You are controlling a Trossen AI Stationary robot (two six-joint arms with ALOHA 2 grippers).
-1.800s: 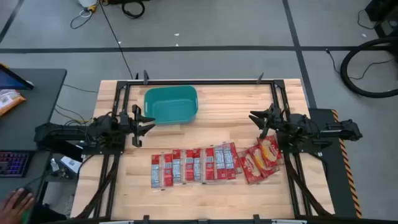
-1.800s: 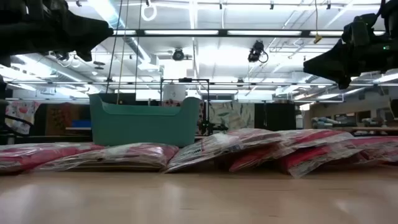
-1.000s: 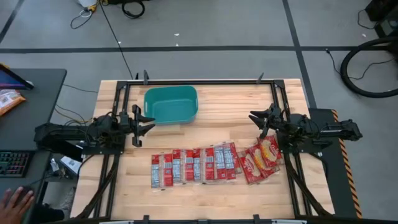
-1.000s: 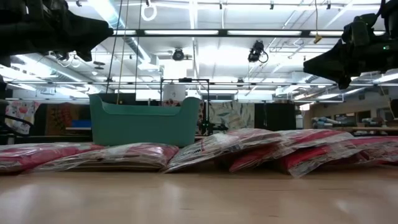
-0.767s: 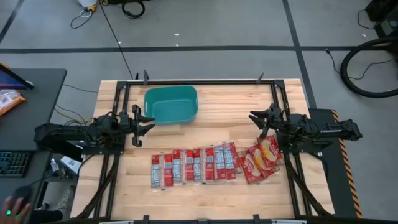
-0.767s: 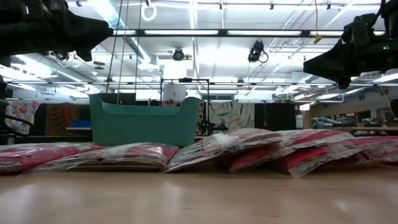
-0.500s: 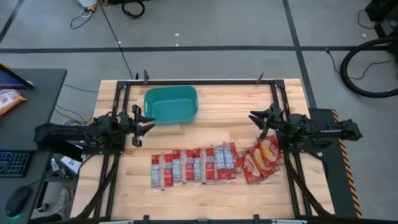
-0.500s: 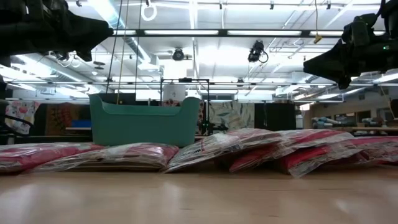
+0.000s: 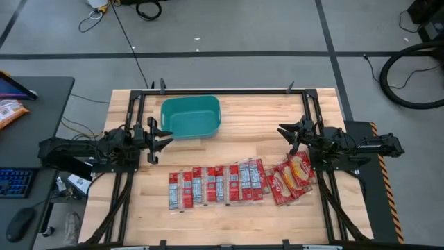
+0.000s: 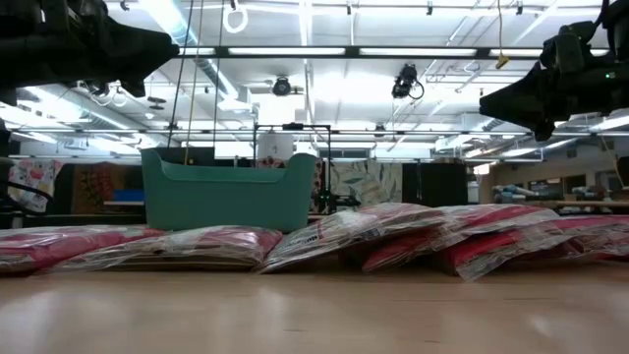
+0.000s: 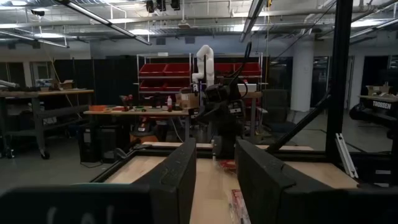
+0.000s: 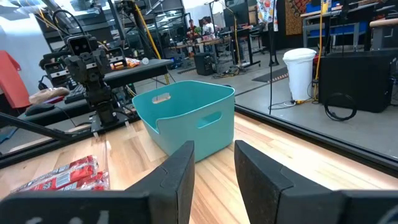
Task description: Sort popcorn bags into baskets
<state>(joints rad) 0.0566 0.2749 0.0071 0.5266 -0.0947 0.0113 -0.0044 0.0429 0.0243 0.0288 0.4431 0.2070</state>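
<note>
A row of red-and-white popcorn bags [image 9: 216,185] lies flat on the table's near half, overlapping one another. At its right end lie red bags with yellow pictures [image 9: 293,176]. In the low view the bags [image 10: 324,239] form a low heap in front of the teal basket [image 10: 228,193]. The teal basket [image 9: 191,117] stands at the far left of the table and shows nothing inside. My left gripper [image 9: 164,141] hovers open at the table's left side, near the basket. My right gripper [image 9: 286,135] hovers open at the right side, above and beyond the yellow-picture bags.
A black metal frame [image 9: 222,91] borders the table. Bare wood lies between the basket and the bag row, and along the near edge [image 9: 222,226]. A desk with a keyboard [image 9: 14,182] and mouse stands off the table's left.
Neither arm nor any bag has moved. A person's hand at the desk off the table's left has withdrawn from view.
</note>
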